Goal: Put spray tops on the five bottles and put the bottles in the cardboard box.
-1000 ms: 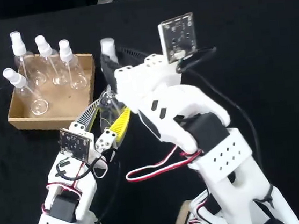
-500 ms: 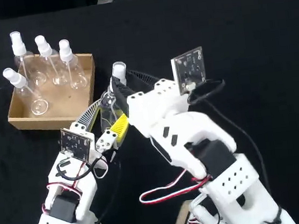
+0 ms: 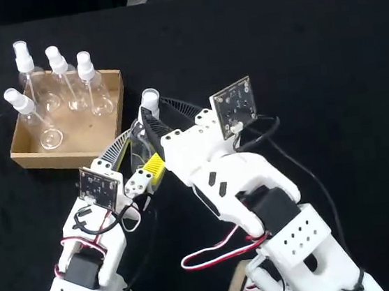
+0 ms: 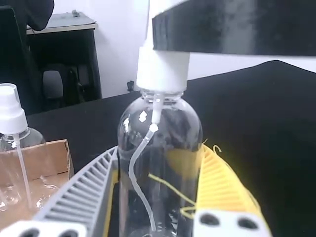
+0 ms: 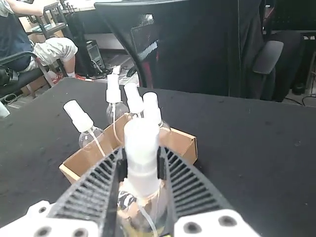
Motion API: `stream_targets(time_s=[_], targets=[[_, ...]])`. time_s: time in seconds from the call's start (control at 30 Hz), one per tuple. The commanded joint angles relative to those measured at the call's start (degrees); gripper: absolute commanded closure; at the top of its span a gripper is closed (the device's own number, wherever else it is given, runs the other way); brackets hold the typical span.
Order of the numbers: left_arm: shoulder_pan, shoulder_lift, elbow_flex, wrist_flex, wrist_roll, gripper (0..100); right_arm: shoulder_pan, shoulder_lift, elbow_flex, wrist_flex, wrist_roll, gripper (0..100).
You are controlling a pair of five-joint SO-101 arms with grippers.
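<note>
1. The left pincer point(image 3: 140, 143) was clenched on the fifth bottle point(image 4: 159, 163). Its grey finger point(image 4: 79, 192) pressed one side of the clear body and its yellow finger point(image 4: 222, 180) pressed the other.
2. The bottle stood upright in that grip over the black desk point(image 3: 324, 53) (whether its base touched the desk could not be told).
3. A white spray top point(image 5: 141, 143) sat on the bottle's neck, and its thin dip tube point(image 4: 136, 173) curved down inside the clear body. Whether the top was screwed tight could not be told.
4. The right pincer point(image 5: 140, 154) was clamped on the spray top, with one ribbed black finger against each side of the white cap. It gripped higher on the bottle than the left pincer did.
5. In the high view, the held bottle was outside the cardboard box point(image 3: 23, 149), just beside the box's right wall and near its front corner.
6. Four other bottles point(image 3: 60, 76) stood upright inside the box, each with a white spray top already on. Three formed a row along the far side, and the fourth stood nearer the front left corner.
7. In the high view, the two arms met at the bottle. The smaller left arm came up from the lower left, and the larger white right arm leaned in from the lower right.
</note>
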Motion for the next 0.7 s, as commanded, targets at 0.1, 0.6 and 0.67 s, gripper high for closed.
stream_targets(time_s=[0.1,0.6,0.67], targets=[[0.31,-1.14,1.19,-0.18,0.00,87,-0.97,-0.66,-2.77,3.52,0.70,91.1],[-3.56,-1.14,1.01,-0.53,0.00,87,0.35,-0.75,-26.51,24.79,0.70,85.8],[-7.34,-1.23,0.92,-0.62,0.00,87,3.43,-0.66,-25.63,25.76,0.70,87.0]])
